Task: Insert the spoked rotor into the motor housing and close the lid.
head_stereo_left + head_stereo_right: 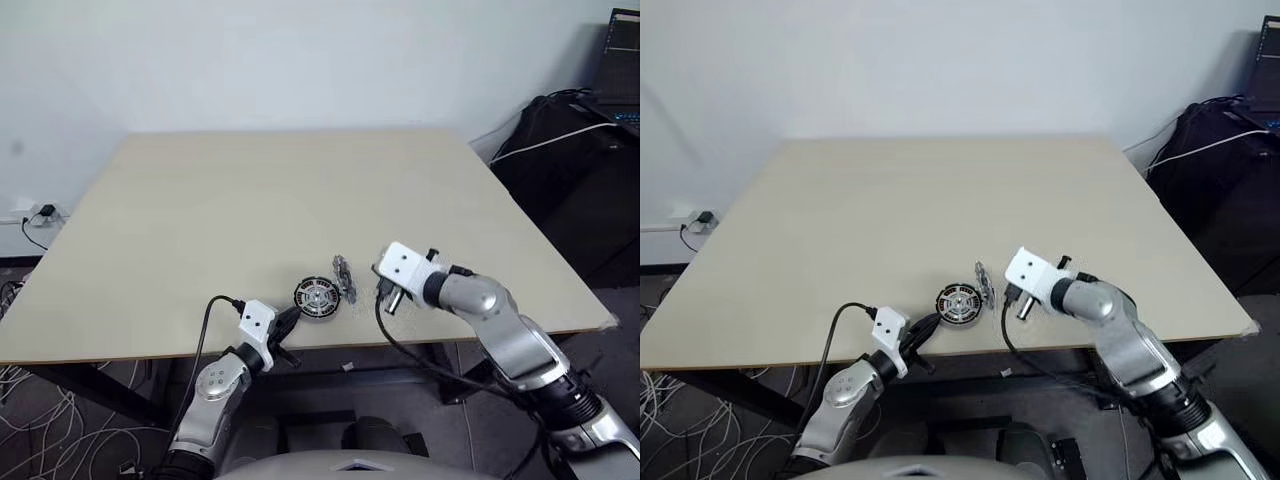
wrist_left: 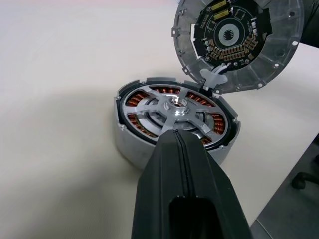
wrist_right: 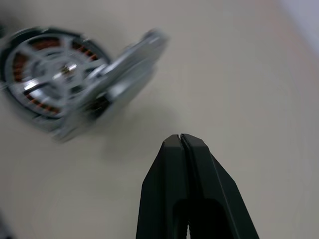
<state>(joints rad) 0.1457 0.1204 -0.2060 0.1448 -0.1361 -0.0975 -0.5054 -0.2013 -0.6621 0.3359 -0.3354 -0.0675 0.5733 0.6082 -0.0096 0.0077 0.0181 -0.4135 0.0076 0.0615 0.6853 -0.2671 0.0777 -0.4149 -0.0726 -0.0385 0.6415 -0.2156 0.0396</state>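
Bracing the assembly, the left gripper (image 2: 178,133) rests its pressed-together fingers against the near rim of the motor housing (image 2: 174,124); no part is pinched, so the contact appears to serve as a stop against sliding rather than as a grip. The spoked rotor (image 2: 175,110) already sits inside the housing, silver spokes up, with copper windings visible between them. The lid (image 2: 239,42) stands tilted on edge, its lower rim touching the right side of the housing and its circuit-board face turned toward the rotor. It leans and is not yet seated.

The right gripper (image 3: 180,139) hovers beside the lid without touching it, fingers pressed together and empty. Judged from this arrangement, the remaining step is to tip the lid down onto the housing.

Clearance: the assembly lies near the front edge of the worktop (image 1: 250,200), just ahead of the left gripper. Any push toward the robot risks sending parts over that edge. Open surface extends well beyond the parts toward the far side and to both sides, allowing free approach from there.
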